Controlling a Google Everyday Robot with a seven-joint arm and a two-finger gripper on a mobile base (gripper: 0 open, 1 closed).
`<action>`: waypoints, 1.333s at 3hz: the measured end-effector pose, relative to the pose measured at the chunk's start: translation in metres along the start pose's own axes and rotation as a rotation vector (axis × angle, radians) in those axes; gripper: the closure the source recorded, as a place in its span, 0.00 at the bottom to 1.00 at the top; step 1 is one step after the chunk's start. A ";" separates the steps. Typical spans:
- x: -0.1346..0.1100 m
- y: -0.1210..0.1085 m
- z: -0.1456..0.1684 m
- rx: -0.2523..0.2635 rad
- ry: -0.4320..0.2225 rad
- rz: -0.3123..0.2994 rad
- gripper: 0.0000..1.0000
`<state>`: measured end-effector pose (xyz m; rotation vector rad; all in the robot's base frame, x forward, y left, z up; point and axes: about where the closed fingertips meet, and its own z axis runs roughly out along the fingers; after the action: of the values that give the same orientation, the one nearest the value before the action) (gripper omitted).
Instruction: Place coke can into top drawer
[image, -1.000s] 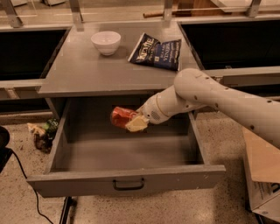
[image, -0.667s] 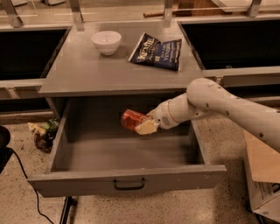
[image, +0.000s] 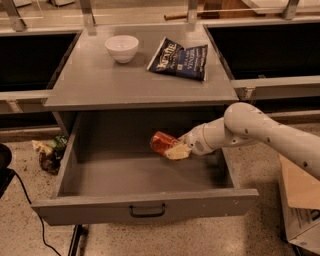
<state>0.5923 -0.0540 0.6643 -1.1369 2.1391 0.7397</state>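
The coke can (image: 161, 142), red-orange and tilted on its side, is held inside the open top drawer (image: 145, 207), to the right of its middle and above the drawer floor. My gripper (image: 175, 149) reaches in from the right on a white arm and is shut on the can's right end. The drawer is pulled fully out, its grey front panel and black handle (image: 147, 210) facing me.
On the cabinet top (image: 100, 82) stand a white bowl (image: 122, 48) and a dark blue chip bag (image: 178, 59). A cardboard box (image: 300, 205) sits on the floor at the right. Crumpled litter (image: 49, 152) lies on the floor left of the drawer.
My gripper has carried the can to the right and lower into the drawer. The arm has dropped with it.
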 end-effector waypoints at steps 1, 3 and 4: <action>0.005 -0.005 0.005 0.010 0.047 0.011 1.00; 0.010 -0.011 0.017 -0.005 0.093 0.037 0.81; 0.007 -0.011 0.021 -0.019 0.102 0.038 0.57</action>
<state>0.6031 -0.0482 0.6433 -1.1702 2.2484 0.7350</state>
